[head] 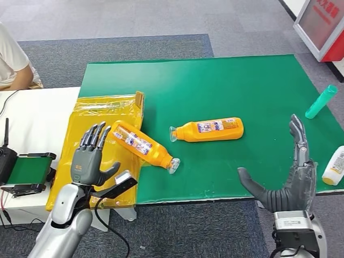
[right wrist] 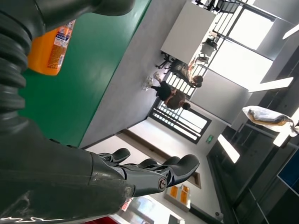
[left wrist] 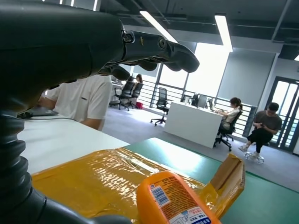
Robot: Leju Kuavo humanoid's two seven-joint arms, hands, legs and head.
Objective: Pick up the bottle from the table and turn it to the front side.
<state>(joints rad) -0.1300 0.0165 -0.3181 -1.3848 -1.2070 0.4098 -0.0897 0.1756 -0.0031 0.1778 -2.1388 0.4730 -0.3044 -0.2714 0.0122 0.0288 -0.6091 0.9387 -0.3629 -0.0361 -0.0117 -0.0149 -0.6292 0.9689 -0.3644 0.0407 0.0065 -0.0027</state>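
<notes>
Two orange bottles lie on their sides. One bottle [head: 142, 145] rests half on the yellow bag [head: 97, 156], its clear cap pointing right; its base [left wrist: 173, 200] is close in the left wrist view. The other bottle [head: 209, 129] lies mid-mat, cap pointing left, and its base end [right wrist: 49, 49] is seen in the right wrist view. My left hand [head: 91, 156] hovers over the yellow bag just left of the first bottle, fingers spread, holding nothing. My right hand [head: 290, 177] is at the mat's near right edge, fingers apart and empty, to the right of the second bottle.
A green mat [head: 251, 86] covers the table. A teal tube [head: 321, 101] and a white bottle [head: 335, 166] lie at the right edge. A dark device with a green screen [head: 24, 172] sits on the white table [head: 36, 118] at left. A person [head: 12, 59] sits at the far left.
</notes>
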